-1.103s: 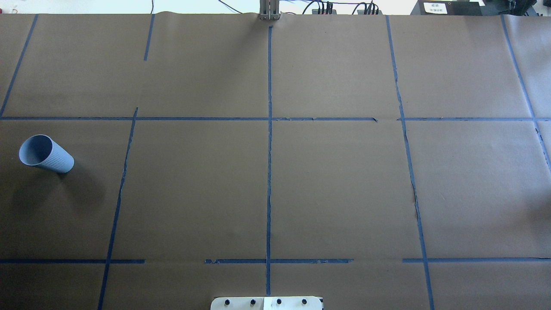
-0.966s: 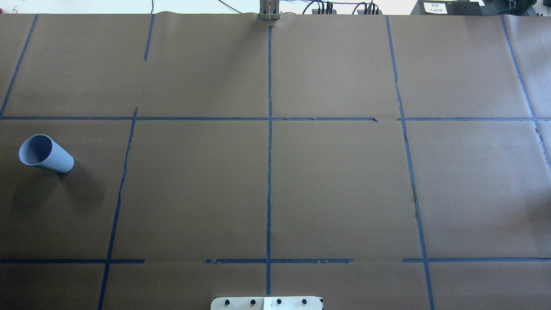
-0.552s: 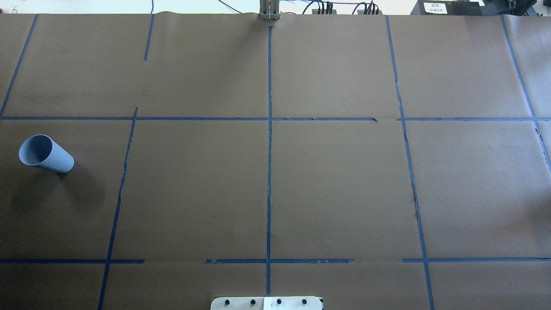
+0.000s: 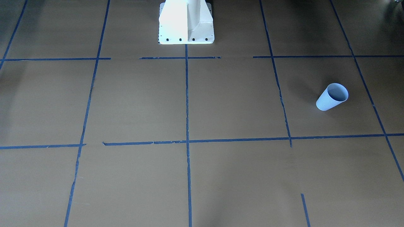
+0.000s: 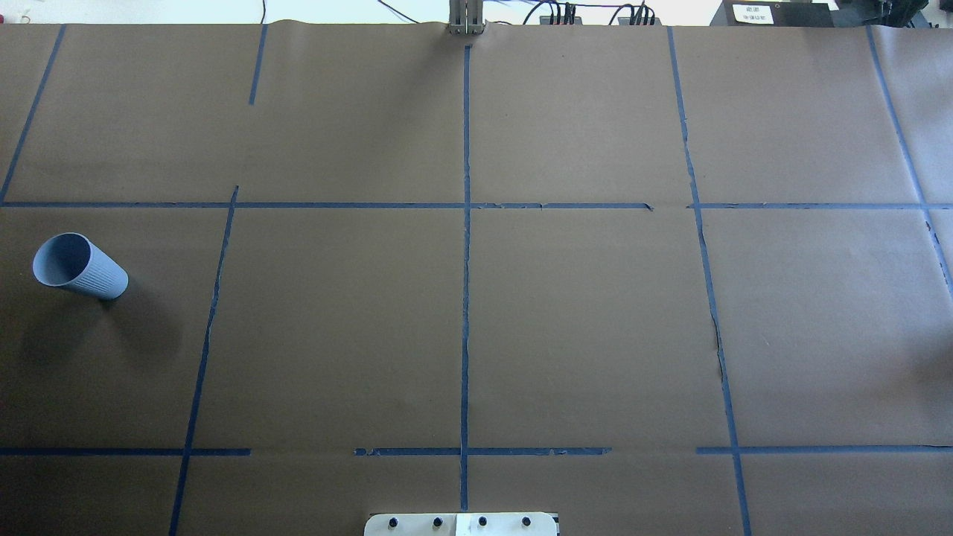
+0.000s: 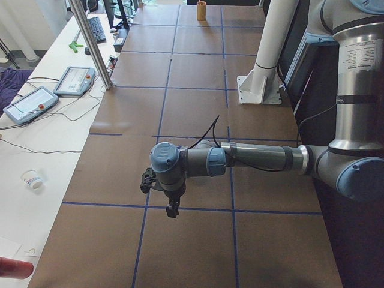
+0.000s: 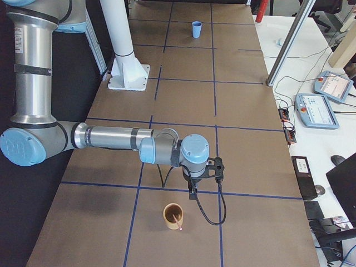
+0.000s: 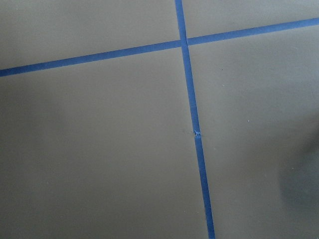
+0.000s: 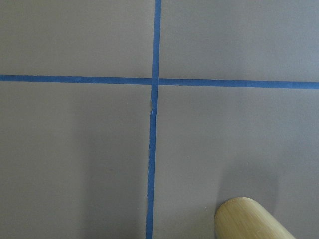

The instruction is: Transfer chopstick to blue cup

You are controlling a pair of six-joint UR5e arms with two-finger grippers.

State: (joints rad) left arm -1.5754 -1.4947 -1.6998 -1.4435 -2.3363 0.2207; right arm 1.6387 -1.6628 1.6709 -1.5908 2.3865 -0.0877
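Note:
The blue cup (image 5: 78, 266) stands at the table's left side in the overhead view; it also shows in the front view (image 4: 332, 96) and far off in the right side view (image 7: 196, 29). A thin reddish-pink chopstick (image 7: 178, 224) leans in a bamboo cup (image 7: 173, 216) at the table's right end. My right gripper (image 7: 192, 192) hangs just behind that bamboo cup, pointing down. My left gripper (image 6: 173, 210) hangs over the table's left end. I cannot tell whether either is open or shut. The right wrist view shows the bamboo cup's side (image 9: 249, 219).
The table is covered in brown paper with blue tape lines (image 5: 465, 260). The white robot base (image 4: 186, 22) stands at the near edge. Pendants (image 7: 332, 86) and cables lie on the white side table beyond the far edge.

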